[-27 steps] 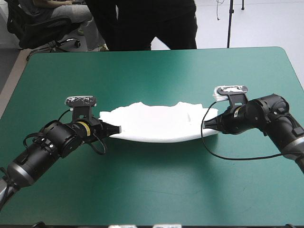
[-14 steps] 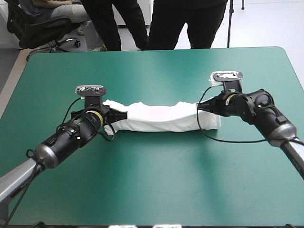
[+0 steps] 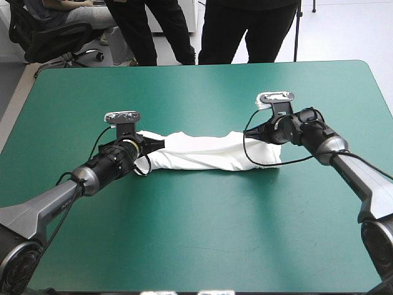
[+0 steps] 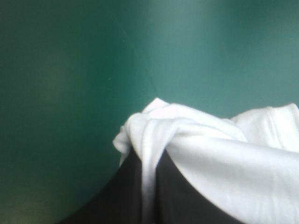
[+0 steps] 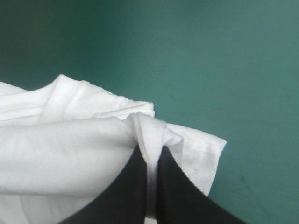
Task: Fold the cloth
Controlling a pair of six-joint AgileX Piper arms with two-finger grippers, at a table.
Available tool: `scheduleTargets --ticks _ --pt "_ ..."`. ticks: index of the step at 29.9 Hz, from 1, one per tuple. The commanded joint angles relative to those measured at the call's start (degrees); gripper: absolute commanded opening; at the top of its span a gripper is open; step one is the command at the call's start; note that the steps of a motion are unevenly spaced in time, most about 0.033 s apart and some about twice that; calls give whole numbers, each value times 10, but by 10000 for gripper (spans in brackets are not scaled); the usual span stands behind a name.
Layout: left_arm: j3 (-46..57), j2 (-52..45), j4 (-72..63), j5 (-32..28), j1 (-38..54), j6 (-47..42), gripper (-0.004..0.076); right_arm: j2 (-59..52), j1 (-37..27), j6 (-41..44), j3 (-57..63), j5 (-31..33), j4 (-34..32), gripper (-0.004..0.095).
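— Pinching what, on our left?
— Our left gripper (image 3: 152,146) clamps one end of the T-shirt (image 3: 209,152); our right gripper (image 3: 256,136) nips the other.
— What changed?
— We've swept it forward: a narrower band midway on the teal-green cover (image 3: 202,233). Fold looks nearly laid.

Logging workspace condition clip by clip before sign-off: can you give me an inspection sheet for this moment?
surface: teal-green table cover, smooth, no marks seen.
job's things: white short-sleeved T-shirt, gathered into a long band stretched between the two hands across the table's middle. Part of it rests on the cover.
clutter: nothing seen.
grippers: left hand shut on the T-shirt's left end. Right hand shut on its right end, with a stitched hem lying beside it.
cables: black ones looping beside both grippers.
surroundings: two people standing behind the table, another seated at the far left.
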Motion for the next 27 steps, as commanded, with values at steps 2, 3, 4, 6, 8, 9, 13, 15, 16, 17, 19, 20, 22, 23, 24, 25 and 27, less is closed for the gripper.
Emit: scheduleTargets --ticks 2,3,4,6,8,9,13,15,16,17,19,20,22,23,24,25,27 --pt "-20 -9 6 -53 6 -5 -9 5 -1 -4 -20 -20 -7 -17" --pt "-20 -8 6 -59 5 -5 -9 12 -1 -4 -20 -16 -7 -17" --pt "-20 -5 6 -67 5 -5 -9 15 -1 -4 -20 -10 -7 -17" --pt "-20 1 4 -75 5 -5 -9 23 -1 -9 -20 2 -7 -9" --pt "-20 6 4 -76 5 0 -8 26 -1 -17 -20 9 -6 5" --pt "-20 9 1 -76 5 9 -8 26 -1 -18 -20 9 -6 26" --pt "-20 13 0 -78 5 14 90 26 -1 -31 -22 18 -3 198" --pt "-20 10 0 -79 5 14 184 26 -1 -31 -25 34 -2 330" --pt "-20 6 0 -79 4 14 266 26 -1 -31 -30 47 -2 412" --pt "-20 3 0 -79 2 15 321 25 -1 -31 -35 60 -2 495" --pt "-20 -11 0 -73 -3 20 434 17 -1 -31 -45 80 -2 629" --pt "-20 -20 -2 -66 -6 24 469 10 -1 -31 -49 85 -2 664" --pt "-20 -42 -2 -53 -13 31 491 -11 -1 -32 -56 98 -4 687" --pt "-20 -55 -8 -46 -17 42 491 -24 -1 -32 -57 101 -6 683" --pt "-20 -70 -22 -42 -20 60 491 -38 -1 -33 -57 106 -8 679" --pt "-20 -84 -38 -38 -22 78 491 -49 -1 -33 -57 112 -8 679" --pt "-20 -109 -73 -16 -30 123 491 -74 -1 -33 -57 131 -9 679"
